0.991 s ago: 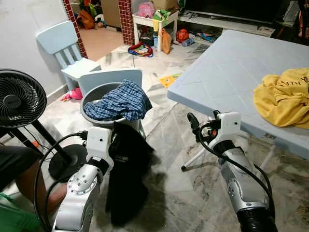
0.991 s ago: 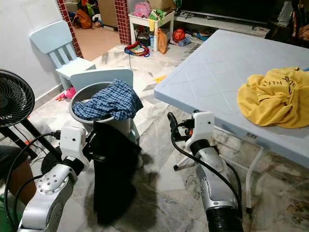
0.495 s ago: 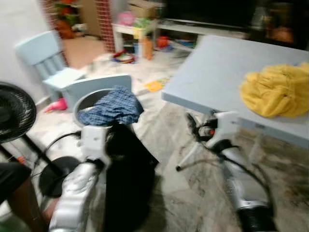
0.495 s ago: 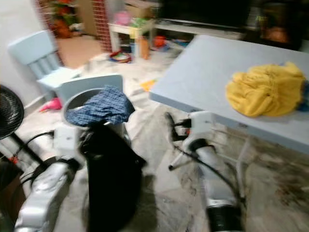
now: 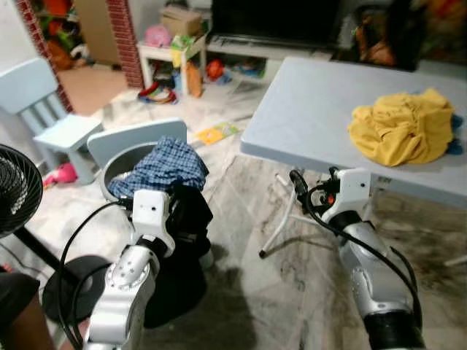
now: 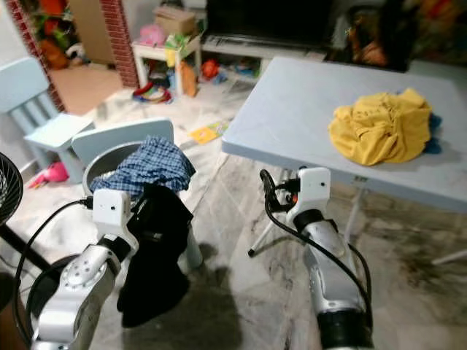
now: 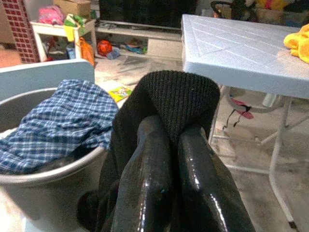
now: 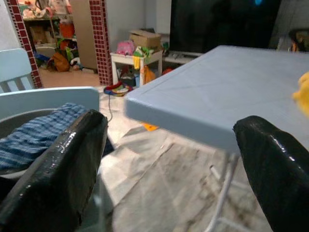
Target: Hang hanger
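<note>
Beside the grey basket [image 5: 117, 157], the left tool [image 7: 166, 159] pinches a black garment [image 6: 157, 248] that could slip floorward, the right tool [image 8: 169, 169] spread empty.

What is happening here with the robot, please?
The left gripper has its fingers shut on a black garment, which hangs down beside the grey laundry basket. A blue checked shirt lies in that basket. The right gripper is open and holds nothing, in front of the pale blue table, where a yellow garment lies crumpled. No hanger can be made out.
</note>
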